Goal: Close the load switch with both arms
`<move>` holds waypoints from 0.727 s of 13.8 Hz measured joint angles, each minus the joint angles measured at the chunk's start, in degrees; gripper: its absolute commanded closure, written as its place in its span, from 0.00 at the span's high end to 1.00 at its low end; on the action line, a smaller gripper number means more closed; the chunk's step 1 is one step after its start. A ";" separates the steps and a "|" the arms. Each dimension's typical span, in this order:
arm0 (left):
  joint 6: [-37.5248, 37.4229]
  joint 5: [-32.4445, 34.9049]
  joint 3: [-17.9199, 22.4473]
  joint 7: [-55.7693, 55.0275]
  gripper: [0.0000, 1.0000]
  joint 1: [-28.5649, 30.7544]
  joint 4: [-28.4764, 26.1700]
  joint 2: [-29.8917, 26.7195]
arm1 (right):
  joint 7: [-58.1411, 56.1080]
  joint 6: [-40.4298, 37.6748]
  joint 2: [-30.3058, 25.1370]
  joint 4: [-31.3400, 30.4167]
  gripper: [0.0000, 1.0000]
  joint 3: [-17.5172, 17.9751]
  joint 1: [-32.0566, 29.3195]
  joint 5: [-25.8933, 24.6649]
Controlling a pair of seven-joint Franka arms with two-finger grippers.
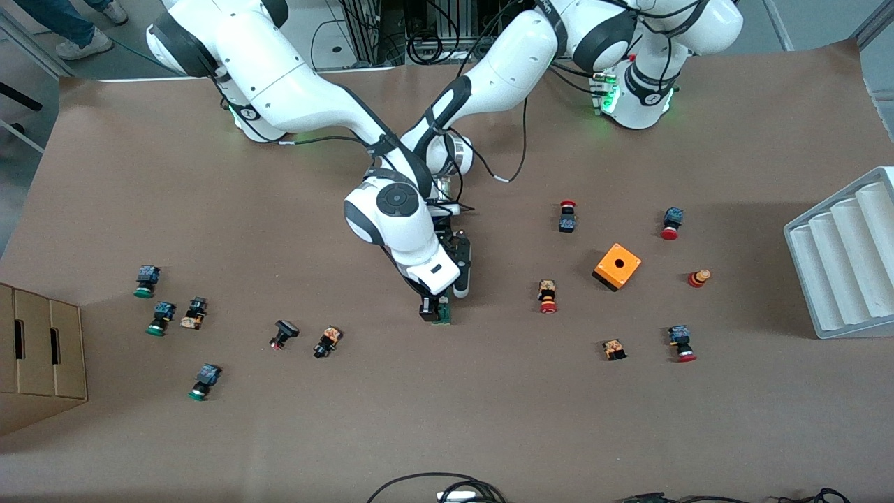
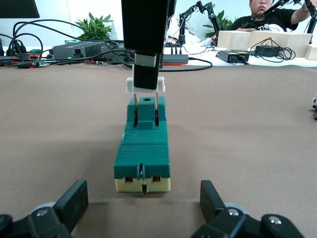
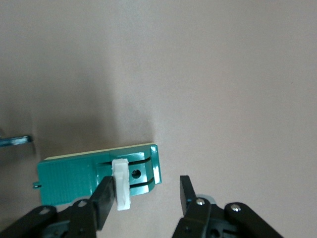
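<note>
Entry: closing the switch, both arms in.

Position: the switch lies flat on the table, at the centre of the front view and a little below the middle. Both arms converge over it. Its white handle stands raised on two metal blades, so I judge it not yet closed.

Right gripper: it sits down over the handle end, jaws partly apart. One finger touches the handle; the other stands clear of it across a gap. This is a one-sided contact, not a clamp.

Left gripper: it is low at the table by the switch's cream end, with its jaws wide. The body lies just ahead of them and is touched by neither.

Risks from here:
- The body is unbraced. If the right finger pushes the handle now, the whole switch may slide along the table or lift at one end instead of closing, because nothing holds it.
- The finger bears on one face of the handle only, so it may ride up and slip off.
- A push off the blades' line could jam them at the slots rather than seat them.
- The left jaws, closing off-centre, could knock the body askew under the right gripper.
- The two wrists are crowded close together in the front view, so a large correction by either arm risks a bump.
</note>
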 measured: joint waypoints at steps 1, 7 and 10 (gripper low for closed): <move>0.00 0.00 0.00 0.00 1.00 0.00 0.00 0.00 | 0.00 0.13 0.00 0.01 0.61 0.00 0.00 0.00; 0.00 0.00 0.00 0.00 1.00 0.00 0.00 0.00 | 0.05 1.21 0.00 0.11 0.61 0.00 0.00 0.00; 0.00 0.00 0.00 0.00 1.00 0.00 0.00 0.00 | 0.06 1.26 0.00 0.29 0.60 0.00 -0.01 0.00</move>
